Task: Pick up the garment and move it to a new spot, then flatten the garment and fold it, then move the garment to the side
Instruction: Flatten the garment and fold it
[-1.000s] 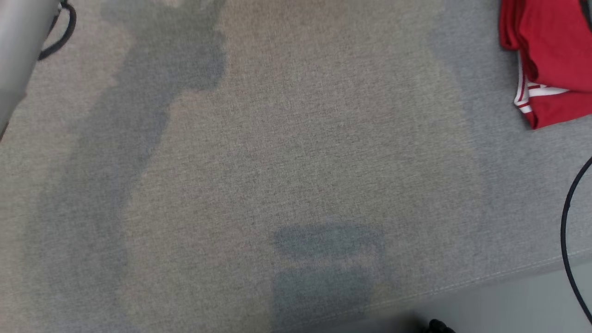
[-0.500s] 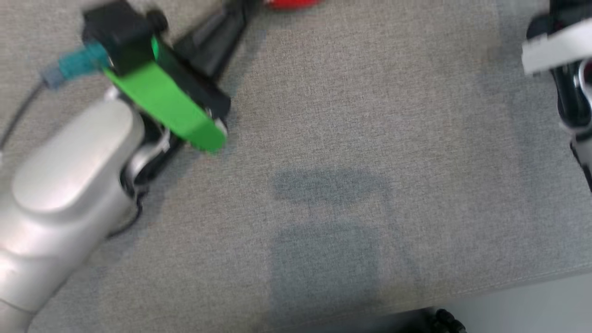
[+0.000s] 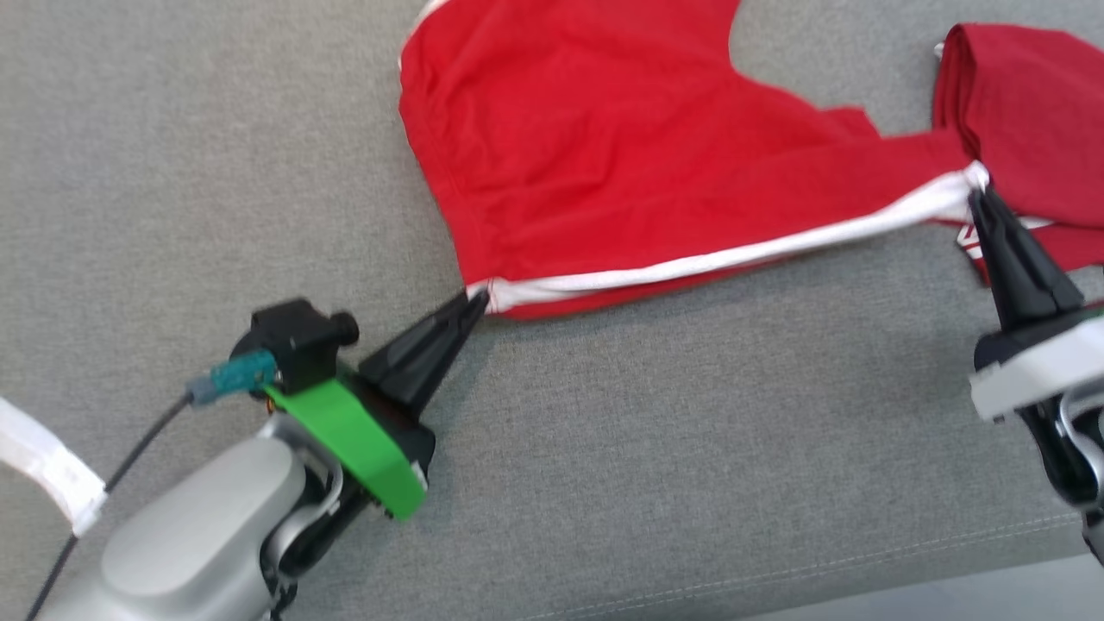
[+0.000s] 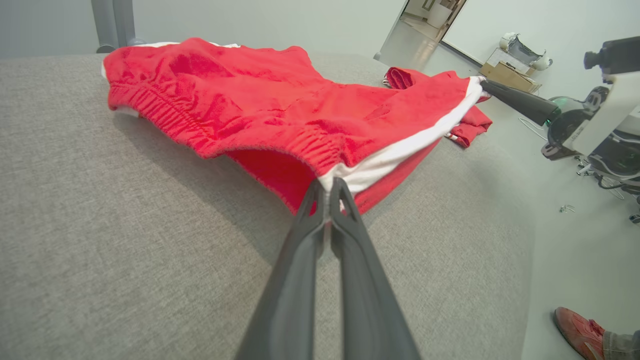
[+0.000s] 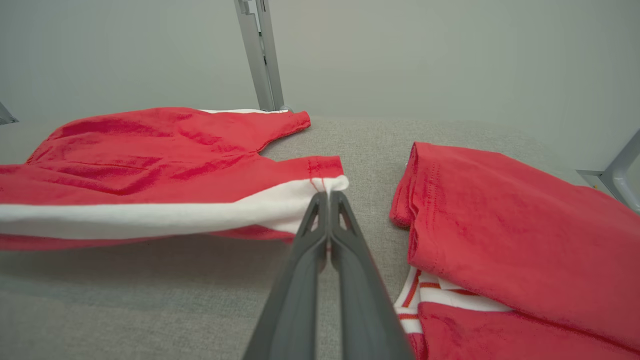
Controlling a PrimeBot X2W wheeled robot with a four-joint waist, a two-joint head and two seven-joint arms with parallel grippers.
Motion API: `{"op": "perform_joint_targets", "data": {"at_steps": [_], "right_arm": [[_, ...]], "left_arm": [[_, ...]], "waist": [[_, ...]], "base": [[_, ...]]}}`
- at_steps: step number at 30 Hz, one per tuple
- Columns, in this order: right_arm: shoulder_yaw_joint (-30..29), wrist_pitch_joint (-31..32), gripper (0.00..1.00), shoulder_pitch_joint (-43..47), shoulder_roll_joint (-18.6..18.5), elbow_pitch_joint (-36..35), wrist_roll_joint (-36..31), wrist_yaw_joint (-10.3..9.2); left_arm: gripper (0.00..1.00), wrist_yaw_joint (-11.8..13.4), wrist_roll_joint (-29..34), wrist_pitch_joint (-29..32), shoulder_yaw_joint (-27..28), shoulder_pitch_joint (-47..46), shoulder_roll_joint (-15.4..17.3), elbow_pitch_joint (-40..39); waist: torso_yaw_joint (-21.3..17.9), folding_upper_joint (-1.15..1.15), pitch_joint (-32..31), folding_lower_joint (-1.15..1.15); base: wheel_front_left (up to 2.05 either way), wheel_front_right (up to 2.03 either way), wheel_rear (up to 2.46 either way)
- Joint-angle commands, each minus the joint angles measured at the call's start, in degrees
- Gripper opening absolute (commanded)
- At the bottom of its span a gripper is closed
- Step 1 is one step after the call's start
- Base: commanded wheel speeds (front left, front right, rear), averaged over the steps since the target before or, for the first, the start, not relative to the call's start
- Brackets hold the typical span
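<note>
While the left gripper pinches the waistband corner of the red garment, its fingers are pressed fully together on the end of the white side stripe. In the left wrist view the elastic waistband runs off to the upper left from that pinch.

Garment position: mid to far part of the grey counter. The body is spread flat beyond the fingers. The near edge looks raised a little off the surface, with shadow under it.

Key relation: the stripe edge is the long axis. It runs left to right, drawn straight between the two grippers, and most of the cloth lies on the far side of that line. Each arm has one end, so neither is nearer.

The right gripper is closed with no gap on the leg-hem end of the stripe, as the right wrist view shows. A second folded red garment lies just beside it, further right.

Judgement: flattening depends on keeping this edge taut and level while it is lowered. The right hand risks catching the neighbouring pile.
</note>
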Motion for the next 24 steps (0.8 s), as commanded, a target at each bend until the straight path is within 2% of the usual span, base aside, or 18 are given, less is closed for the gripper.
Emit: {"op": "perform_joint_targets", "data": {"at_steps": [1, 6, 12, 14, 18, 24], "right_arm": [[-0.32, -0.17, 0.00, 1.81, -0.56, -0.45, 0.41, -0.05], [0.00, -0.16, 0.00, 10.93, -2.41, -3.68, 2.22, -0.05], [-1.33, 0.47, 0.00, 15.65, -4.11, -6.05, 3.60, -0.05], [-1.65, 1.96, 0.00, 15.04, -4.43, -5.85, 3.86, -0.05], [-1.45, 6.09, 0.00, 10.85, -4.00, -4.53, 4.09, -0.05], [1.21, 11.58, 0.00, -0.90, -4.05, -1.49, 3.30, -0.04]], "left_arm": [[0.00, 0.00, -0.06, -0.24, 0.24, 1.92, 0.64, -0.15], [0.00, 0.00, -0.23, -0.24, 0.43, 9.76, 1.40, -2.84], [0.00, 0.06, -2.61, -0.24, 0.08, 13.23, 0.86, -5.23], [0.00, 0.10, -3.30, -0.21, 0.36, 13.25, -0.03, -4.90], [0.00, 0.07, -8.60, 0.12, 2.19, 12.01, -3.76, -3.48], [0.00, 0.03, -16.00, 0.81, 4.17, 7.10, -9.60, -1.06]], "waist": [[0.56, 0.00, -5.62, 0.00], [1.15, 0.00, -9.68, 0.00], [2.37, 0.00, -11.08, 0.00], [2.91, 0.00, -10.71, 0.00], [4.28, 0.00, -8.93, 0.00], [6.25, 0.00, -3.80, 0.00]], "base": [[0.00, 0.00, 0.00], [0.00, 0.00, 0.00], [0.00, 0.00, 0.00], [0.00, 0.00, 0.00], [0.00, 0.00, 0.00], [0.00, 0.00, 0.00]]}}
